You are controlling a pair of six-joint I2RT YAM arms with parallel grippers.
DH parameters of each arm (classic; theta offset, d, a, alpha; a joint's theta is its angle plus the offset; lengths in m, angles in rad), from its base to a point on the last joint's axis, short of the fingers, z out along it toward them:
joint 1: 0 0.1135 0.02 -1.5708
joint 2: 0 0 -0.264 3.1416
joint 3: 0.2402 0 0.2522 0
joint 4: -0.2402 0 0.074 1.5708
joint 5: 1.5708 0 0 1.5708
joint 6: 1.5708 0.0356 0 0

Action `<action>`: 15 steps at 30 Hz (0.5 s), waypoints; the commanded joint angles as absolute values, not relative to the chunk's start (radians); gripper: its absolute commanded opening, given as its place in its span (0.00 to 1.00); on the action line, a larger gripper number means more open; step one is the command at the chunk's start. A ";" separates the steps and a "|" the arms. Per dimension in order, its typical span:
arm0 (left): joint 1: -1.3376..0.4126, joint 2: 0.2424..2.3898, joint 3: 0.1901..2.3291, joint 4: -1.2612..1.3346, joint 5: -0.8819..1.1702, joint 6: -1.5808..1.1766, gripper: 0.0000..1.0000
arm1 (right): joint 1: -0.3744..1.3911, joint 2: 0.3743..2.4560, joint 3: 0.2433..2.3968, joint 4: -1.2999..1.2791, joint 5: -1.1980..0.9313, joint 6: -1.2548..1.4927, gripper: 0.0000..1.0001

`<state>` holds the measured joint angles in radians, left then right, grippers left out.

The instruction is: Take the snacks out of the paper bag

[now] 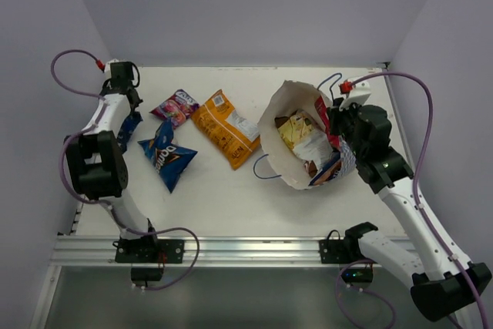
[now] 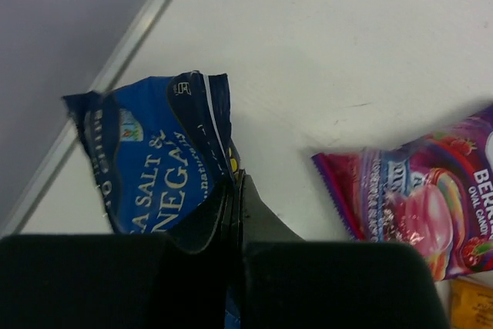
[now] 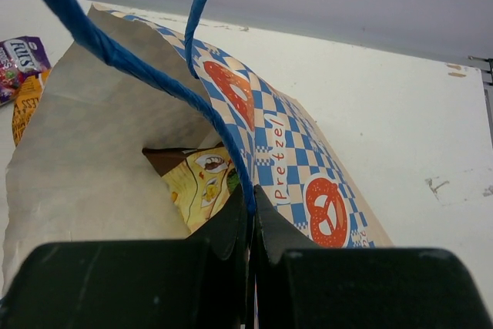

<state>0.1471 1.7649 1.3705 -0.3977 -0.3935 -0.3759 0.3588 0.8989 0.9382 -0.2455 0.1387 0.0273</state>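
The paper bag [image 1: 279,117] stands upright at the right, its mouth facing up toward the camera. My right gripper [image 1: 334,125] is shut on its blue cord handle [image 3: 115,52] at the checked rim [image 3: 296,159], as the right wrist view shows [image 3: 251,198]. Inside sit a yellow-white packet [image 1: 294,130] [image 3: 199,186], a red one [image 1: 321,108] and others. My left gripper [image 2: 237,189] is shut on the edge of a dark blue salt-and-vinegar packet [image 2: 150,163] at the far left [image 1: 129,126], just above the table. On the table lie a blue packet [image 1: 168,156], a purple-pink one [image 1: 176,105] [image 2: 420,198] and an orange one [image 1: 225,130].
White walls close the table in at the back and on both sides. An aluminium rail [image 1: 231,250] runs along the near edge with both arm bases on it. The table's left edge strip [image 2: 115,55] passes close to the held packet.
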 commanded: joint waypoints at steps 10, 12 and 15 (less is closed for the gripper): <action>0.068 1.881 1.691 -0.385 -0.186 -0.408 0.76 | 0.354 0.923 0.934 -0.224 0.135 0.037 0.00; 0.016 1.824 1.669 -0.388 -0.144 -0.437 0.85 | 0.356 0.925 0.939 -0.229 0.133 0.035 0.00; -0.099 1.639 1.577 -0.373 -0.072 -0.508 0.92 | 0.354 0.922 0.945 -0.232 0.135 0.035 0.00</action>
